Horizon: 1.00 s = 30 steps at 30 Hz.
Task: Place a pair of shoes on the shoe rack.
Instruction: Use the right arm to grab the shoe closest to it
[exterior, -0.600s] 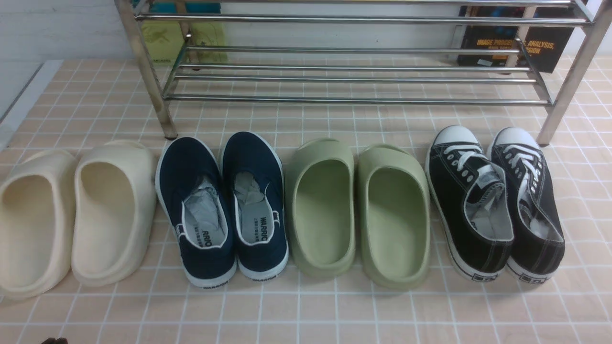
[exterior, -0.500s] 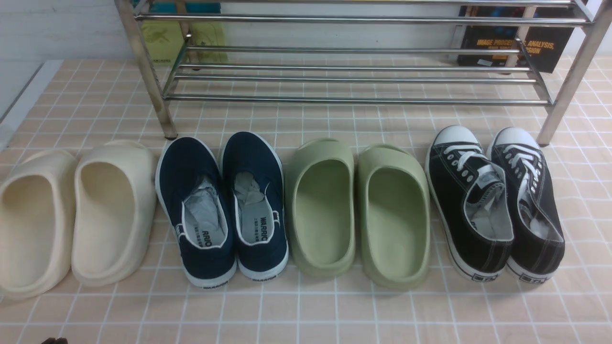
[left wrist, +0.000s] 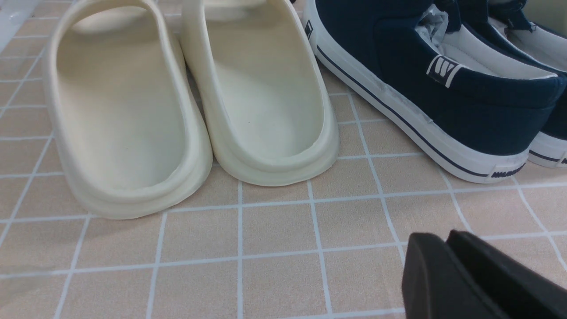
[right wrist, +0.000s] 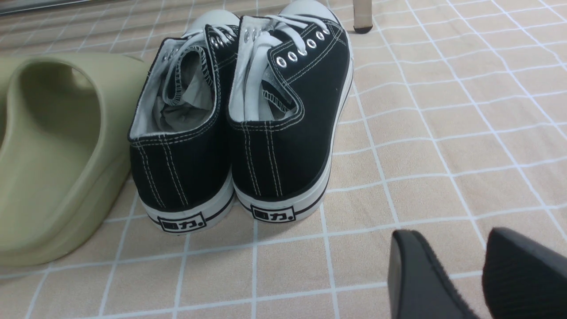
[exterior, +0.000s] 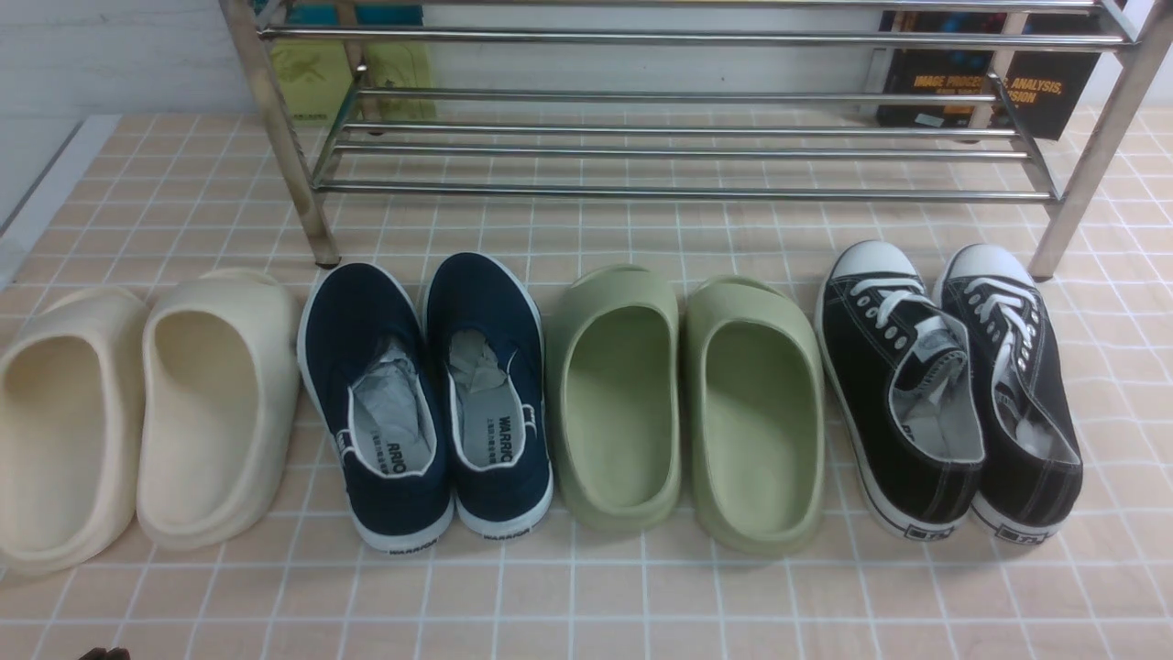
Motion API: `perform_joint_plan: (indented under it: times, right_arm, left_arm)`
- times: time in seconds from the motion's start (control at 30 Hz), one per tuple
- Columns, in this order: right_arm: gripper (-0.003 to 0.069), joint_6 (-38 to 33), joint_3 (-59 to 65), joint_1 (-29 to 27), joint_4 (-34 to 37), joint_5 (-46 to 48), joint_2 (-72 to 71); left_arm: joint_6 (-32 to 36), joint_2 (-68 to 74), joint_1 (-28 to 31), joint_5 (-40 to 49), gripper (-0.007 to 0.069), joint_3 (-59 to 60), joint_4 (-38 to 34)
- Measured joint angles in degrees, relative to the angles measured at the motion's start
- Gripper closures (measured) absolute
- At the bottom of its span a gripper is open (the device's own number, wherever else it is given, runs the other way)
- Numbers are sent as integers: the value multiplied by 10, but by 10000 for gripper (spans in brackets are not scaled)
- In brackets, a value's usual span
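At the right of the front frame, you had the black canvas sneakers (exterior: 948,403) standing side by side on the tiled floor (exterior: 586,596), touching along their inner sides, white toe caps pointed toward the shoe rack (exterior: 678,151) and heels toward the camera. Neither sneaker was on the rack; the outer one's toe lay just beside the rack's front right leg. The rack ran across the top of that frame, and the tubes of its lower shelf held nothing that you could see.

To the left of the sneakers sat the green foam slippers (exterior: 614,394), then the navy WARRIOR slip-ons (exterior: 385,330) with crumpled paper inside, then the cream foam slippers (exterior: 215,403) at the far left. All four pairs stood in one row, heels toward the camera. Behind the rack, a dark book (exterior: 981,92) leaned at the upper right.

Your left gripper (left wrist: 447,237) hung low over bare tiles near the heel of a navy slip-on, apart from it; its black fingers were pressed together with nothing between them.

Your right gripper (right wrist: 449,235) hovered over the tiles behind the sneakers' heels, well short of touching them. Its two fingers stood parted, with a clear gap showing floor between, and they gripped nothing.
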Motion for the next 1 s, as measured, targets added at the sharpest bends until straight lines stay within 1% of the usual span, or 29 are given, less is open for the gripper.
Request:
perform_joint_plan:
  times: [0.63, 0.73, 0.87, 0.97, 1.0]
  right_arm:
    - [419, 0, 0, 0, -5, 0, 0]
    - [419, -5, 0, 0, -45, -2, 0]
    - [419, -13, 4, 0, -162, -24, 0]
    - [419, -15, 6, 0, -223, -68, 0]
    - [419, -15, 6, 0, -233, -79, 0]
  left_arm:
    - [0, 0, 0, 0, 527, 0, 0]
    - [0, 0, 0, 0, 524, 0, 0]
    - [0, 0, 0, 0, 517, 0, 0]
    - [0, 0, 0, 0, 515, 0, 0]
    - [0, 0, 0, 0, 515, 0, 0]
